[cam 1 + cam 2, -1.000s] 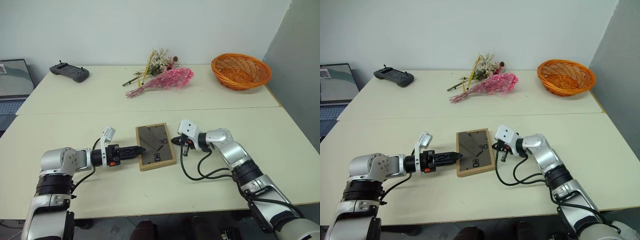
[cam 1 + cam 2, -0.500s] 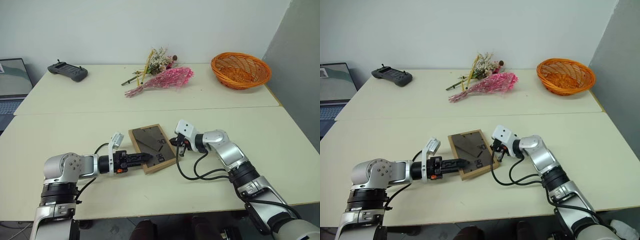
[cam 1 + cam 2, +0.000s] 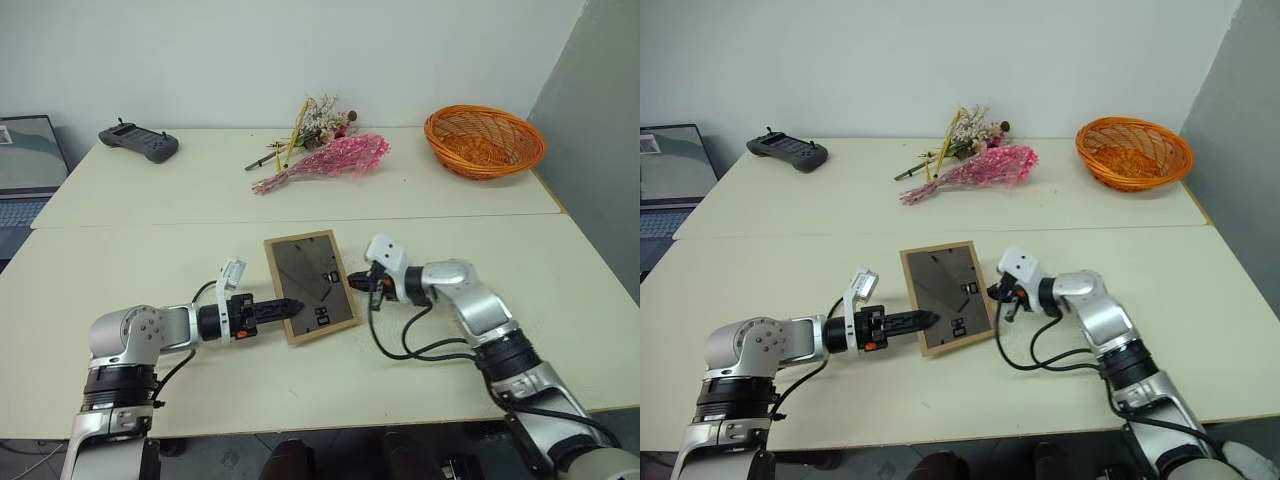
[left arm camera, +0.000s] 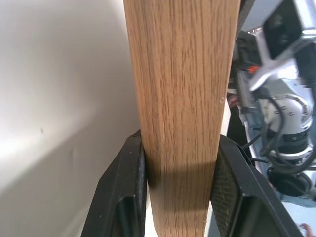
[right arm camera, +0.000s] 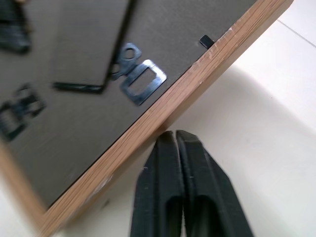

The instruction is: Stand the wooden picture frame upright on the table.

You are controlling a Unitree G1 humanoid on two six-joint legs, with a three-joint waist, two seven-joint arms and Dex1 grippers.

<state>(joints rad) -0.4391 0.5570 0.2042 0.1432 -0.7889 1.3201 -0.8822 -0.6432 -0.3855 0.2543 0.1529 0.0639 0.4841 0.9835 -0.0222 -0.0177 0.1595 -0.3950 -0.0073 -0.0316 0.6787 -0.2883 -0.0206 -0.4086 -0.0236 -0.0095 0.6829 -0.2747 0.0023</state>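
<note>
a: head views first. wooden picture frame (image 3: 310, 286) near the front middle of the surface (image 3: 180, 190), back panel up, long axis running away from the robot with a slight lean to its left. can't tell from here whether it lies flat or has one edge off the surface.

b: which arm is nearer?

a: both are at it. left end effector (image 3: 281, 309) comes in low from the robot's left and meets the frame's near-left edge. right end effector (image 3: 358, 285) sits at the opposite long edge, about midway along. so the frame lies between them, across the line joining the two.

b: left wrist view?

a: the frame's wooden edge (image 4: 180, 113) stands straight up between the two black fingers (image 4: 129, 192), both pads pressed on it. clamped on the frame, a firm hold by the look.

b: right wrist view?

a: the right fingers (image 5: 165, 187) are together, nothing between them, tips just under or against the frame's light-wood rim (image 5: 173, 106). dark back with its metal hanger plate beyond. touching or a hair apart, can't tell.

b: what does the move turn on?

a: my read: the left arm carries the frame, so tipping it up pivots about that held edge, with the right tip only propping the far side.
</note>
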